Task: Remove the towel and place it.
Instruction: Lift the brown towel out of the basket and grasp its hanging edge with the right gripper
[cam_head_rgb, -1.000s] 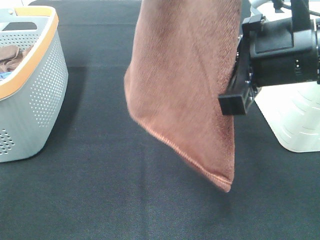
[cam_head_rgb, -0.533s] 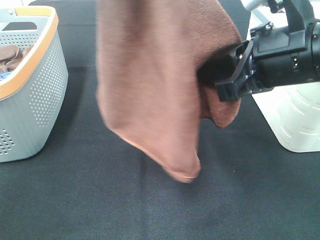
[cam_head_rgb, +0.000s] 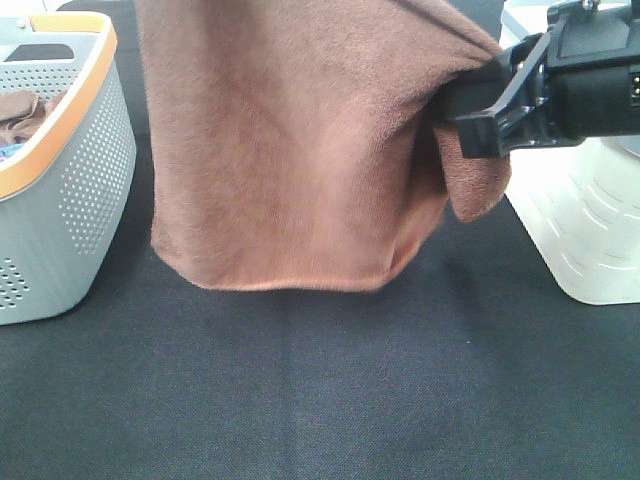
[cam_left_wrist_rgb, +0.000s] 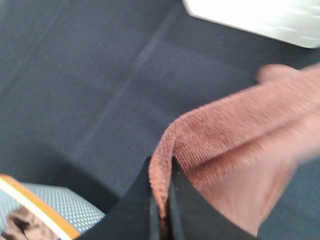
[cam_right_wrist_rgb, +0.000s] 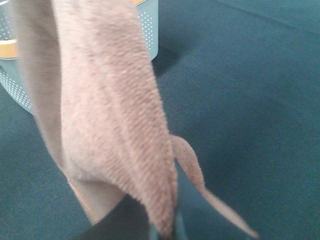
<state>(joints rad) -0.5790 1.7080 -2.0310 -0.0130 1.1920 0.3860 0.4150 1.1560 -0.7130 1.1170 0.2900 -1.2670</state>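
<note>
Towel (cam_head_rgb: 290, 150), rust-brown plush, hung spread above black fabric table (cam_head_rgb: 320, 400) beside perforated grey plastic basket (cam_head_rgb: 70, 200); left gripper (cam_left_wrist_rgb: 162, 220) and right gripper (cam_head_rgb: 470, 125) each pinched an edge, probably stretching it flat for placing.

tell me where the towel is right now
In the exterior high view the towel hangs mid-frame above the black table, right of the grey basket, held up by the left gripper and the right gripper.
</note>
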